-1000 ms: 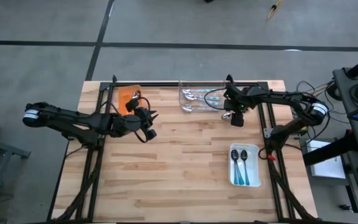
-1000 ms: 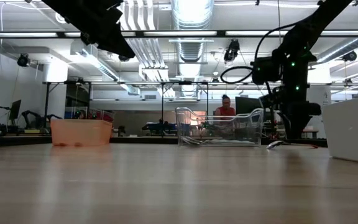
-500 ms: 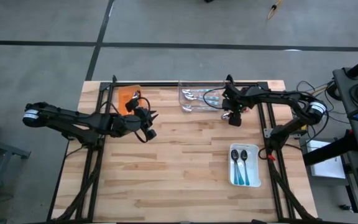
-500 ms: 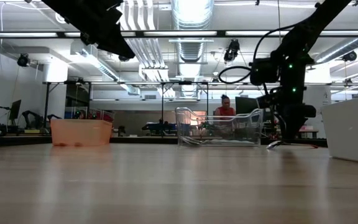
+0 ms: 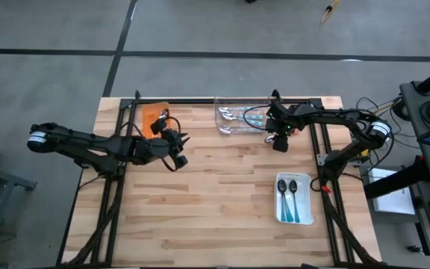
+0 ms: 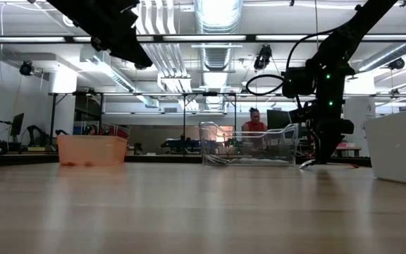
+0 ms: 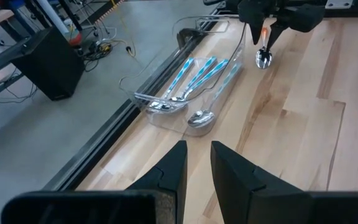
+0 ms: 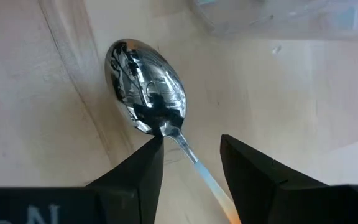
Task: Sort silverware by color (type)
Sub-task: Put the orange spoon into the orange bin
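Note:
An orange-handled spoon lies on the table just right of the clear tray [image 5: 217,119], its shiny bowl [image 8: 145,87] flat on the wood. My right gripper [image 8: 191,140] points down over it, open, one finger on each side of the spoon's thin neck. The clear tray holds several teal-handled spoons [image 7: 191,78]. Two teal-handled spoons [image 5: 290,196] lie in the white tray [image 5: 278,213]. My left gripper [image 5: 181,146] hovers above the table's left half, near the orange tray [image 5: 154,117]. Its fingers [image 7: 174,171] stand a narrow gap apart with nothing between them. My right gripper comes at the orange-handled spoon from above, its fingers [image 8: 135,177] standing either side of the neck [image 8: 185,146] just behind the bowl. I cannot tell whether either finger touches it. The spoon's bowl rests on the table.
The orange tray stands at the far left and the clear tray at the far middle. The white tray sits near the table's right edge. Bare wood stretches between the arms and along the near edge. A person stands in the room far behind the clear tray [image 6: 249,144].
My right gripper has tipped a little and come down slightly, its fingers swinging a short way toward the table's left, closer to the clear tray. The spoon's bowl stays on the table.

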Robot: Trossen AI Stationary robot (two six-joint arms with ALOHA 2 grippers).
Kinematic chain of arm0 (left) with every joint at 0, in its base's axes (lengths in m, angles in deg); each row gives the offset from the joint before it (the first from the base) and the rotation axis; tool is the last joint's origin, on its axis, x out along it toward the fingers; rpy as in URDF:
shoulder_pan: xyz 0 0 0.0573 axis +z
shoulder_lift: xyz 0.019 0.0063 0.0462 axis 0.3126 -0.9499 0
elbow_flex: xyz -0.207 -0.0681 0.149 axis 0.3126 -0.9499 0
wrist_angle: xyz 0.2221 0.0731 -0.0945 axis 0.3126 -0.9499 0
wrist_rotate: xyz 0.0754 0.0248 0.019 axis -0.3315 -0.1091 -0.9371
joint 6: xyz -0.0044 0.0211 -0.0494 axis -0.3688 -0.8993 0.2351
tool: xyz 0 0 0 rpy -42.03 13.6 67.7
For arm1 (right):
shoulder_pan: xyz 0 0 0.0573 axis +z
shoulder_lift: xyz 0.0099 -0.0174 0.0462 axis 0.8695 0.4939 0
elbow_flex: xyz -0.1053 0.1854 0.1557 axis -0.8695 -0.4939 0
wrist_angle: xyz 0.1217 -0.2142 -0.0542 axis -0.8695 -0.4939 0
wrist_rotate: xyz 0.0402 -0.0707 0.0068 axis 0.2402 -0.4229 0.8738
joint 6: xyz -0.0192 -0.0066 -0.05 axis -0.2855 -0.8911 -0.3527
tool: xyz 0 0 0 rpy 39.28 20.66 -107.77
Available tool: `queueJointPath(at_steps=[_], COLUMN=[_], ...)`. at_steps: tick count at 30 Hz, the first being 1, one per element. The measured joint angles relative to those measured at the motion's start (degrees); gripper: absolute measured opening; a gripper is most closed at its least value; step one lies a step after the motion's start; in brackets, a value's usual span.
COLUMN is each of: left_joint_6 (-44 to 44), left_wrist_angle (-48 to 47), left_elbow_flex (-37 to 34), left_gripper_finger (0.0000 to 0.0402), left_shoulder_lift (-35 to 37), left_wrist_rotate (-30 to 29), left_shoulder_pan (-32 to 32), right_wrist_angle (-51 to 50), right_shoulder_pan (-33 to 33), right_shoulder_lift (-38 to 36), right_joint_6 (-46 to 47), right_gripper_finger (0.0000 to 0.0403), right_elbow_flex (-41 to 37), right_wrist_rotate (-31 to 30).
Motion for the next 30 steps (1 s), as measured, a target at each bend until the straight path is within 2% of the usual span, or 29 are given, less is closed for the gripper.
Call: queueJointPath(at_steps=[9, 19, 30], left_joint_6=[0.0, 0.0, 0.0], left_wrist_angle=[-0.1, -0.2, -0.3], left_elbow_flex=[0.0, 0.0, 0.0], left_gripper_finger=[0.0054, 0.0054, 0.0054], left_shoulder_lift=[0.0, 0.0, 0.0], left_wrist_rotate=[0.0, 0.0, 0.0], left_shoulder_pan=[0.0, 0.0, 0.0], right_wrist_angle=[-0.9, -0.3, 0.5], right_shoulder_pan=[0.0, 0.0, 0.0], right_shoulder_lift=[0.0, 0.1, -0.8], right_joint_6=[0.6, 2.8, 6.7], right_gripper_finger=[0.0124, 0.0129, 0.0116], right_elbow_flex=[-0.6, -0.6, -0.2], right_wrist_rotate=[1.2, 1.3, 2.5])
